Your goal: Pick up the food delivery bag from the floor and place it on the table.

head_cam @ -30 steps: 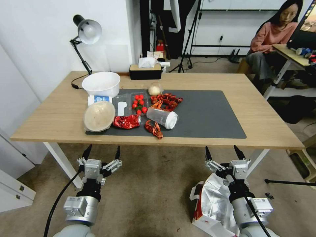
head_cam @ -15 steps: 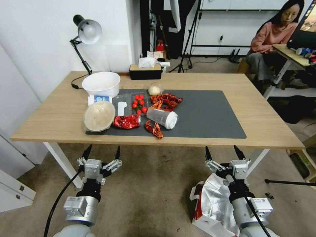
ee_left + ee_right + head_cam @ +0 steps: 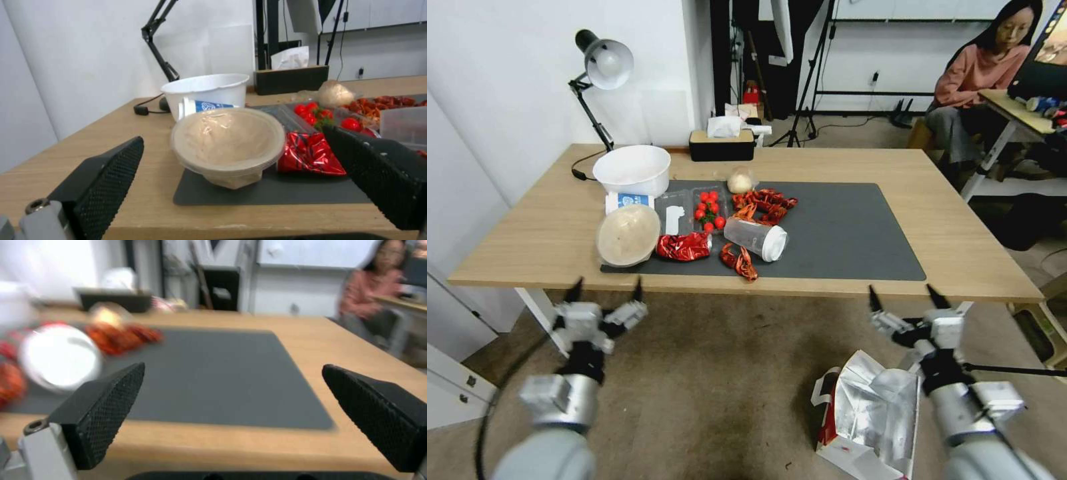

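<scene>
The large white non-woven food delivery bag with red side panels and crinkly silver foil lining lies slumped on the beige-brown short-pile carpet floor, near and to the right, short of the worktop's near edge. Its mouth gapes open, showing only foil; a white loop handle curls at its left side. A small red mark sits on its white lower face, too small to read.

The right end effector hangs above the bag's far right corner, apart from it, its two black fingers spread wide with nothing between them. In the right wrist view the ribbed pads frame the worktop's near edge. The left end effector hovers well to the left over bare carpet, just before the worktop's near edge, fingers likewise spread and empty.

The wide light-wood worktop with white metal legs carries a large dark grey mat. On the mat's left half stand a lidded beige paper bowl, tilted, its contents hidden under film, and a clear shallow tray of red cherry tomatoes. A clear plastic cup with a white lid lies on its side, seemingly empty. Red crayfish and a crushed red can lie around it. Farther left is an empty-looking white tub, with a blue-and-white printed packet in front whose lettering is illegible. At the far edge sits a dark tissue box.
</scene>
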Controlling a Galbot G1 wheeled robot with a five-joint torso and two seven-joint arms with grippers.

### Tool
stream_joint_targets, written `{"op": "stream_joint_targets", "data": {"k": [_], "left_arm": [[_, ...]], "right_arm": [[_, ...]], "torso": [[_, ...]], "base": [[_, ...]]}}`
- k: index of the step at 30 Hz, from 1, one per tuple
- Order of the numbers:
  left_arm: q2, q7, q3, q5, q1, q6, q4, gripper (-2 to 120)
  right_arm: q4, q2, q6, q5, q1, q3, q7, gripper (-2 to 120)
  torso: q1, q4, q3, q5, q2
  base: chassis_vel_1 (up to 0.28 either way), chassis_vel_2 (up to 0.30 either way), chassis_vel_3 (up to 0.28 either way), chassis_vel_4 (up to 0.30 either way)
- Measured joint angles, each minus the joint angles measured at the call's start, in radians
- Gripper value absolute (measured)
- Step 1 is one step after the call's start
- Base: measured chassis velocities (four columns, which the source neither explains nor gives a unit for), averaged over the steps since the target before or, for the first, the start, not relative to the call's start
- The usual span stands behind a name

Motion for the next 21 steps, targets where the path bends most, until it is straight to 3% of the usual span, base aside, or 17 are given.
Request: {"op": "stream_joint_targets", "data": {"k": [2,10,21], "left_arm": [[0.003,0.022,-0.002,-0.002,0.002,-0.022,0.008,100],[-0.002,0.057,0.000,0.009,0.007,-0.097,0.033,100],[-0.007,0.084,0.017,0.007,0.008,-0.119,0.044,100]], "right_arm": [[-0.015,-0.004,0.050,0.040,0.007,0.006,-0.058,100],[-0.028,0.004,0.068,0.034,0.008,0.000,-0.074,100],[-0.035,0.010,0.072,0.032,0.009,-0.002,-0.073,100]], "torso": [[0.000,0.0006,0.000,0.0005,0.000],[0.000,0.0004,0.000,0.0003,0.000],[-0.013,0.0004,-0.016,0.0003,-0.028]], "base": [[0.000,0.000,0.000,0.000],[0.000,0.000,0.000,0.000],[0.000,0.000,0.000,0.000]]}}
